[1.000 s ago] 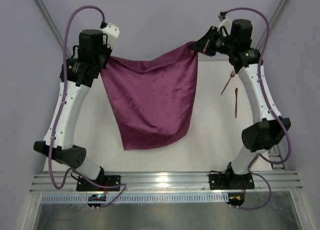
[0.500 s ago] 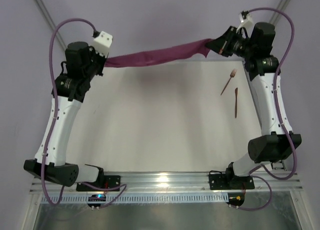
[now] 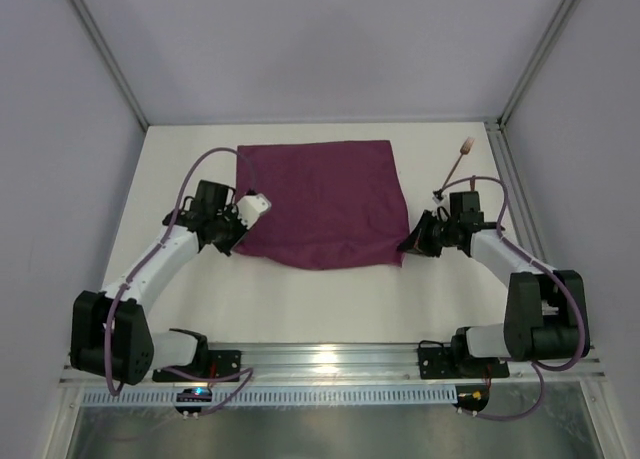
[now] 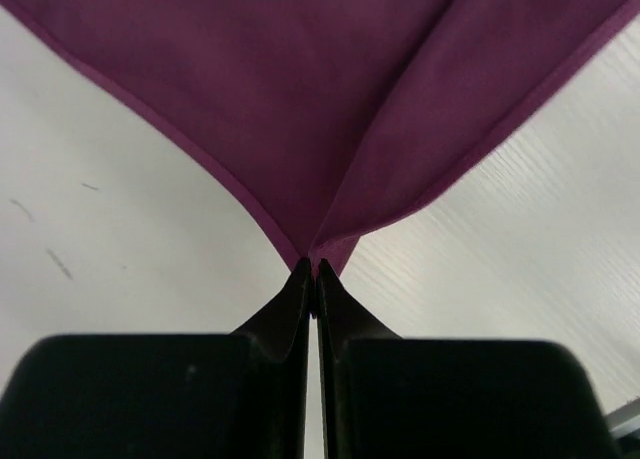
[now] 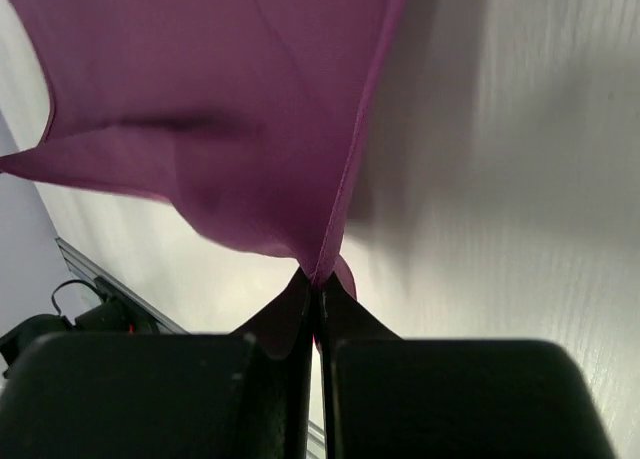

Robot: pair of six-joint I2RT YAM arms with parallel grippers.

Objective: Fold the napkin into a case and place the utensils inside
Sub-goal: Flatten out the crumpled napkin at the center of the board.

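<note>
From above, the plum-purple napkin (image 3: pixel 322 201) lies spread open and almost flat on the white table (image 3: pixel 300 299), in its far middle part. It is roughly square, and its near edge sags a little toward the arms. Both arms reach out low over the table. The left gripper (image 3: pixel 236 245) sits at the cloth's near-left corner and the right gripper (image 3: pixel 403 247) at its near-right corner. To the right of the cloth and clear of it lies the fork (image 3: pixel 460 159), by the table's far right edge. Its pale tines point far and its copper handle slants back toward the right arm.

In the left wrist view, the left gripper (image 4: pixel 312 275) has its 2 black fingers (image 4: pixel 296 299) pressed together, with the tip of a napkin (image 4: pixel 300 99) corner pinched between them. From that pinch the cloth fans away in 2 hemmed edges, with a fold line running up from the pinch. Bare table (image 4: pixel 110 229) shows on both sides.

In the right wrist view, the right gripper (image 5: pixel 316 285) is likewise clamped on a corner of the napkin (image 5: pixel 220 99), its fingers (image 5: pixel 290 314) closed tight with a small purple nub of cloth showing beside them. The cloth rises off the table (image 5: pixel 500 199) at the pinch and throws a soft shadow to its right, and its left part ripples loosely. A metal rail (image 5: pixel 110 279) crosses the lower left.
</note>
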